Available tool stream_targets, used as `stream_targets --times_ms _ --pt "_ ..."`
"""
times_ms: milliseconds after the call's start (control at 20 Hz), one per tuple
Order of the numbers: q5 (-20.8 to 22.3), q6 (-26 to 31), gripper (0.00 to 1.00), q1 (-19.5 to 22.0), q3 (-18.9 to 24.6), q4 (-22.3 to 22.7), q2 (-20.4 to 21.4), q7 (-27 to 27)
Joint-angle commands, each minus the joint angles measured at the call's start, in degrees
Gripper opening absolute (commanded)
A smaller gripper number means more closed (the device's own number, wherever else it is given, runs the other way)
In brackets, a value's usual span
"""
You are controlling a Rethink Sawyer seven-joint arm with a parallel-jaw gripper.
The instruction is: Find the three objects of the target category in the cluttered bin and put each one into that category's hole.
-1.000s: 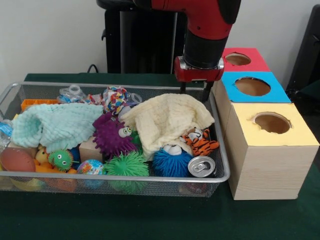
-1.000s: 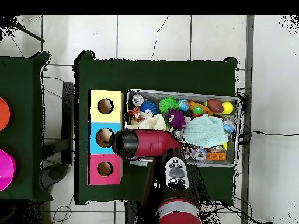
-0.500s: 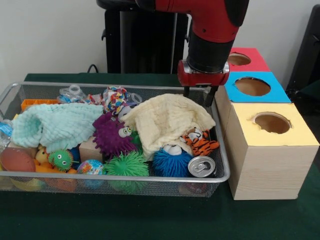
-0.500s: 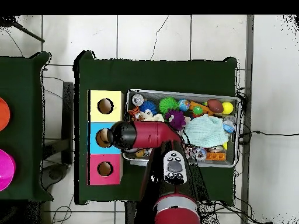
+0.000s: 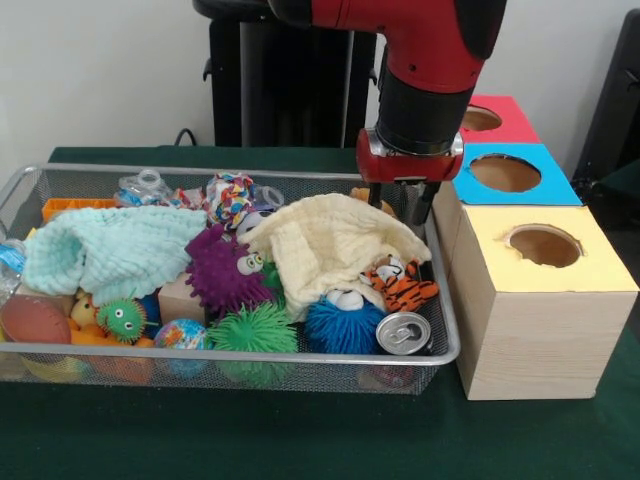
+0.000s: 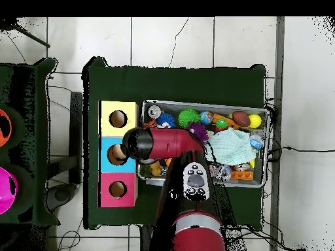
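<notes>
Now end effector (image 5: 396,205) open — just above cream cloth (image 5: 330,243) in bin (image 5: 250,352).

wire bin (image 5: 440,345) on green table, crowded with toys, two cloths and a can. beside it three boxes: yellow hole (image 5: 545,243) nearest, blue hole (image 5: 505,171), red hole (image 5: 476,118) farthest.

Bin (image 5: 440,345) left of boxes (image 5: 545,320), can (image 5: 403,333) inside bin
</notes>
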State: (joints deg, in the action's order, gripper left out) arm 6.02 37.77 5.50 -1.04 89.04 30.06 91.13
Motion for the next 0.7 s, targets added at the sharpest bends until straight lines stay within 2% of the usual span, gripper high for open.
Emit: stream_targets --times_ms 50,350,700 --pt "-1.2 7.2 1.00 0.1 3.8 -5.0 -3.2 5.1" --pt "-1.1 10.2 1.00 -0.3 4.0 -8.2 -5.0 4.6" --pt "-1.1 8.5 1.00 -1.0 2.9 -8.7 -5.8 6.9"
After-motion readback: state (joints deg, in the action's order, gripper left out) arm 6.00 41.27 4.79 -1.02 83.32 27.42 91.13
